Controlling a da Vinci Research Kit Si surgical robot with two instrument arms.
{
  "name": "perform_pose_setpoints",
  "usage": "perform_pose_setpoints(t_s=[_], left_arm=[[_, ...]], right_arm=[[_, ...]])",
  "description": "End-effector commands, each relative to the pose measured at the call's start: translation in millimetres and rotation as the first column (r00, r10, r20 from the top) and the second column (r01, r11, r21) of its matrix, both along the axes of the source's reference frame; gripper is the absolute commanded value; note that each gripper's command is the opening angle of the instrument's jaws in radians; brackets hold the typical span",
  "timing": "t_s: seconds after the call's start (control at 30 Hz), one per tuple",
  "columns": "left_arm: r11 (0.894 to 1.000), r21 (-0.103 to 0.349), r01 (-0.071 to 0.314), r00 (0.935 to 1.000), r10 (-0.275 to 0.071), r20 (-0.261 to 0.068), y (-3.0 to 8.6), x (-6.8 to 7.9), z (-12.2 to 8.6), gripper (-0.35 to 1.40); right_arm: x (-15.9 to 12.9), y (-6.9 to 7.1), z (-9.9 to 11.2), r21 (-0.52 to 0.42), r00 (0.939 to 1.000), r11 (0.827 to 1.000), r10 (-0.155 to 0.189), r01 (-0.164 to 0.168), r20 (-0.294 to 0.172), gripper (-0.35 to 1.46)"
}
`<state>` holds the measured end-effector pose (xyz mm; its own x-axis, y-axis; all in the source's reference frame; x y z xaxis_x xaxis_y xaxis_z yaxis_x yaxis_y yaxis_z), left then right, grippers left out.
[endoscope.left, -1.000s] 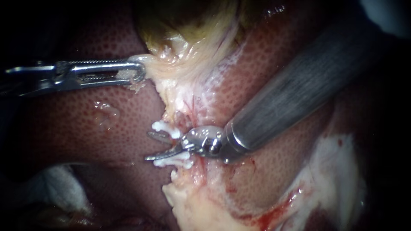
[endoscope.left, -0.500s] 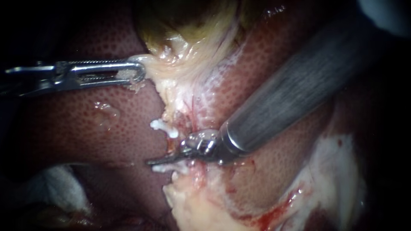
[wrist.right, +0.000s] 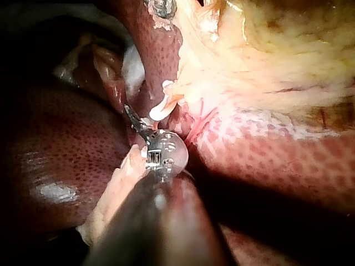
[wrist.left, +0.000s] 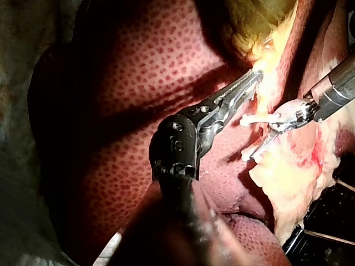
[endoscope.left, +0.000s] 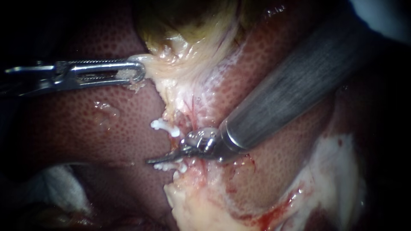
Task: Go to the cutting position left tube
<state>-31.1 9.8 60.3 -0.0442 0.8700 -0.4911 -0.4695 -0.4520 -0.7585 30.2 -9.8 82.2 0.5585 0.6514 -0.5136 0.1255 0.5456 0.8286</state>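
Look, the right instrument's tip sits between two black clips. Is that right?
Not quite. The upper clip and lower clip are white, not black, as the endoscope view shows. The right instrument does have its tip between them.

Left instrument (endoscope.left: pixel 139 71) and right instrument (endoscope.left: pixel 155 160) are silvery metal.

Place: a surgical bench, we judge.
Tissue: we see liver (endoscope.left: pixel 77 124) and gallbladder (endoscope.left: pixel 188 34) lying exposed.
Tools: our left instrument (endoscope.left: pixel 140 72), our right instrument (endoscope.left: pixel 150 161).
Dressing: white gauze (endoscope.left: pixel 55 184).
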Motion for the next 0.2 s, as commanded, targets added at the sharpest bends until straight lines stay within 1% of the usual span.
perform_pose_setpoints(t_s=[0.03, 0.2], left_arm=[[1.000, 0.000, 0.000, 1.0000, 0.000, 0.001, 0.0, 0.0, 0.0, -0.35], [1.000, 0.000, 0.000, 1.0000, 0.000, 0.001, 0.0, 0.0, 0.0, -0.35]], right_arm=[[-0.1, 0.0, 0.0, 0.000, 1.0000, 1.000, 0.000, 0.000, -0.001, -0.35], [-0.2, 0.0, 0.0, 0.010, 1.0000, 1.000, 0.002, -0.002, 0.004, -0.35]])
